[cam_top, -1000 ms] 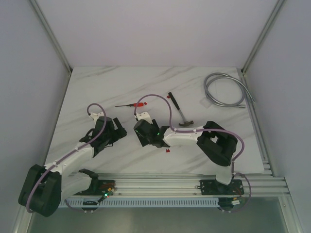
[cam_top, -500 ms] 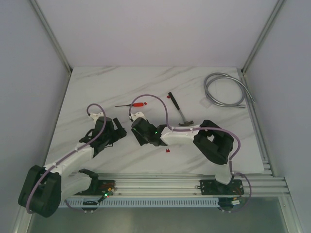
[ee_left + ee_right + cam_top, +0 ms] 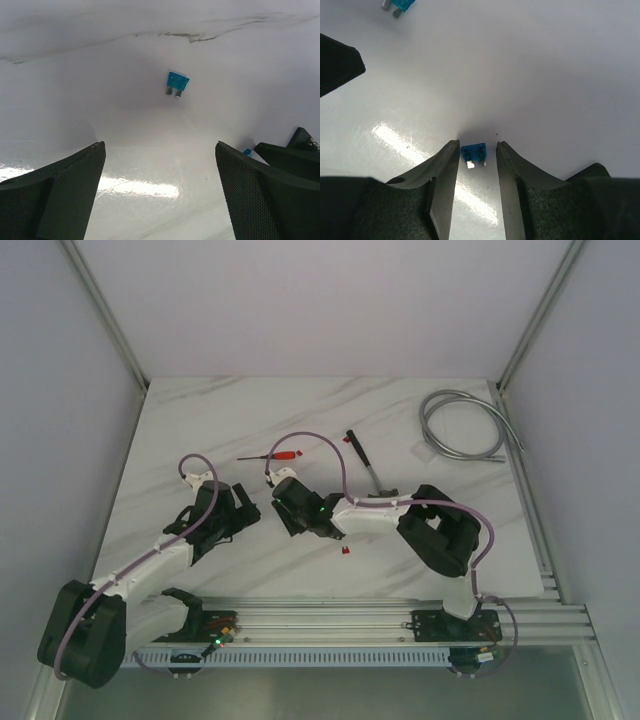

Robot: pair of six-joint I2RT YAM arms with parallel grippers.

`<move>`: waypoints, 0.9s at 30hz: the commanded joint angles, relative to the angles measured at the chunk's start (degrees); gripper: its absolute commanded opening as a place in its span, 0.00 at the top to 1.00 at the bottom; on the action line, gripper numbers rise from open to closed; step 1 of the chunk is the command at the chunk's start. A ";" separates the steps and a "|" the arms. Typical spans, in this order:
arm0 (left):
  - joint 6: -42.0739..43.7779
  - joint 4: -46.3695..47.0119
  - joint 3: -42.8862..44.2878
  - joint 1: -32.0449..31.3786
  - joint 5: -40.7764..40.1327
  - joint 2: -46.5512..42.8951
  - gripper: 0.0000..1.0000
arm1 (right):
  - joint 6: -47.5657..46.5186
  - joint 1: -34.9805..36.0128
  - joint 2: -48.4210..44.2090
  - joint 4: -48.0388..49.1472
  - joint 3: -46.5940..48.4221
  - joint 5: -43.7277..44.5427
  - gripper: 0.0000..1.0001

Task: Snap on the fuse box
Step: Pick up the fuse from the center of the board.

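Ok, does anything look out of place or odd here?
Loose fuses lie scattered on the table: a teal fuse ahead of the left gripper, a blue fuse between the open jaws of the right gripper, a red fuse near the right arm. No fuse box shows in any view.

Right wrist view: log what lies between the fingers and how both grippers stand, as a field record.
blue blade fuse: flat on the white table, prongs toward the camera
right gripper: jaws partly open, straddling the blue blade fuse, a narrow gap either side
left gripper: wide open, empty
teal blade fuse: loose on the table, beyond the left gripper
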 commanded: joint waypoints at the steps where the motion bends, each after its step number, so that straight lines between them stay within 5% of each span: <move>1: 0.12 0.56 -0.12 0.32 0.16 -0.62 0.00 | -0.78 -0.10 2.39 -1.43 2.01 -1.72 0.59; 27: 0.40 0.97 -0.12 0.30 1.46 -0.92 0.00 | 0.03 -0.15 3.05 -7.45 4.41 -3.46 0.69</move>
